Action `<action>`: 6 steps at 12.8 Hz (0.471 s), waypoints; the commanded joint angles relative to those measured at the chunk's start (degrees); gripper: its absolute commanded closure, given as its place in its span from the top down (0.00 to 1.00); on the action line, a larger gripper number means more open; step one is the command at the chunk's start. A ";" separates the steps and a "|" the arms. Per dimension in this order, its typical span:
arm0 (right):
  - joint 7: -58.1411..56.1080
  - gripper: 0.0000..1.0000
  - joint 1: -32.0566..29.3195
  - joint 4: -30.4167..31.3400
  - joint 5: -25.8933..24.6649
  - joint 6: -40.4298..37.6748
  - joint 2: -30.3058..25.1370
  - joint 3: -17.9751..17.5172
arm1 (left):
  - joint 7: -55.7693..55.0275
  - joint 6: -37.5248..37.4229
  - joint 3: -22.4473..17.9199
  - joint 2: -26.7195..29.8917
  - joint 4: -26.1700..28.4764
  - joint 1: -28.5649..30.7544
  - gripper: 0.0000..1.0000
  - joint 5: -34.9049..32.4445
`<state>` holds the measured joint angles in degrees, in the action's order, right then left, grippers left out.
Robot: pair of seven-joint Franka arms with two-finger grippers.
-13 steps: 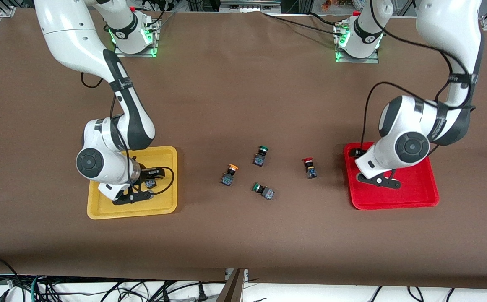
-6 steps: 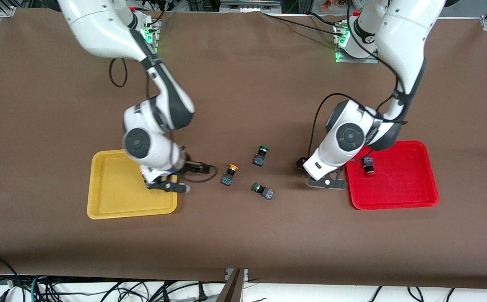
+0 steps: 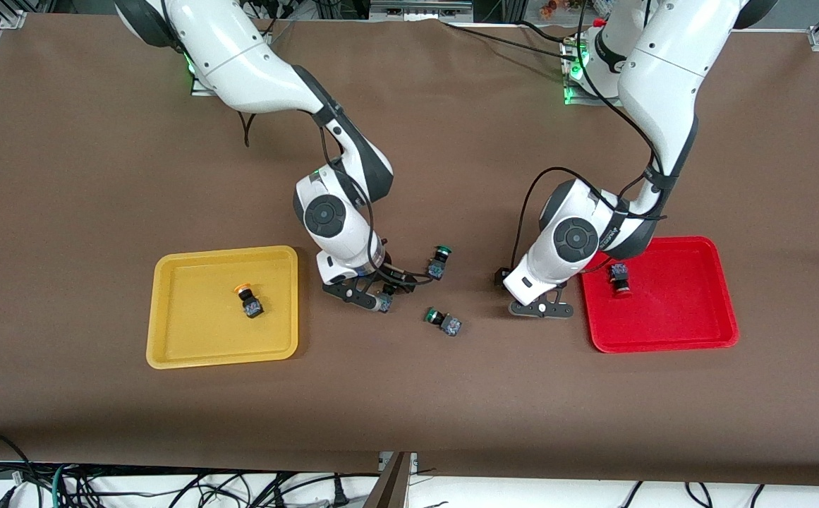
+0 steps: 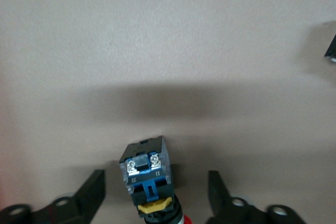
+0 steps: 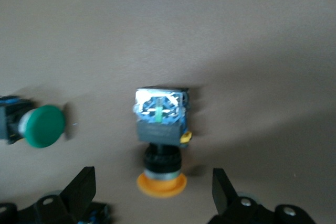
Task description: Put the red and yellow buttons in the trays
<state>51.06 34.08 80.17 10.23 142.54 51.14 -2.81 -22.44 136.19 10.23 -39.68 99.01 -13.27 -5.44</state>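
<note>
**Yellow tray** (image 3: 169,331), toward the right arm's end of the table: holds one yellow-capped button (image 3: 247,300), lying free on its floor. A second ago the right gripper was down in this tray; it has since left, and the button stays behind.

**Red tray** (image 3: 691,331), toward the left arm's end: holds one red-capped button (image 3: 619,277) close to its inner rim, likewise set down and released a little earlier.

**Right gripper** (image 5: 152,177): now low over the second yellow-orange button (image 5: 159,129) on the brown table (image 3: 409,395) between the trays. Fingers (image 5: 80,186) spread wide to either side of it, gripping nothing.

**Left gripper** (image 4: 155,178): now low over the second red button (image 4: 147,174), on the table just beside the red tray. Fingers apart, straddling the switch body without touching it; nothing held.

**Green-capped buttons**: one (image 3: 439,259) beside the right gripper, one (image 3: 443,321) nearer the front camera. Not wanted.

**Status**: apparently half done, one button per tray. Both arms look ready to close on the remaining pair.
</note>
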 commanded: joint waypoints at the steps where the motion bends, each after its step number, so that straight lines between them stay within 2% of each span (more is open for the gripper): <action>1: -0.08 0.89 -0.41 -1.86 -2.65 0.10 2.11 0.35 | -0.41 0.40 -0.13 0.91 1.27 0.00 0.06 0.17; 2: -0.26 0.78 -0.41 -1.94 -3.19 1.76 2.99 0.44 | -0.50 -1.09 -0.13 1.53 1.18 0.00 0.00 0.17; 3: -0.61 0.66 -0.41 -1.94 -3.37 2.65 3.26 0.44 | -0.32 -4.58 -0.21 2.92 0.66 0.09 0.00 0.17; 5: -1.93 0.18 -1.20 -1.94 -4.59 1.61 2.13 0.61 | 0.03 -16.24 -1.17 7.75 -0.92 0.70 0.00 0.17; 6: -3.06 0.05 -2.08 -2.03 -4.60 -1.88 1.08 0.61 | 1.86 -23.53 -2.57 9.60 -3.36 2.01 0.00 -0.09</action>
<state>50.20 33.54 79.56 6.57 144.05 52.89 -1.93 -22.41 123.34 9.39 -35.91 97.30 -12.86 -5.47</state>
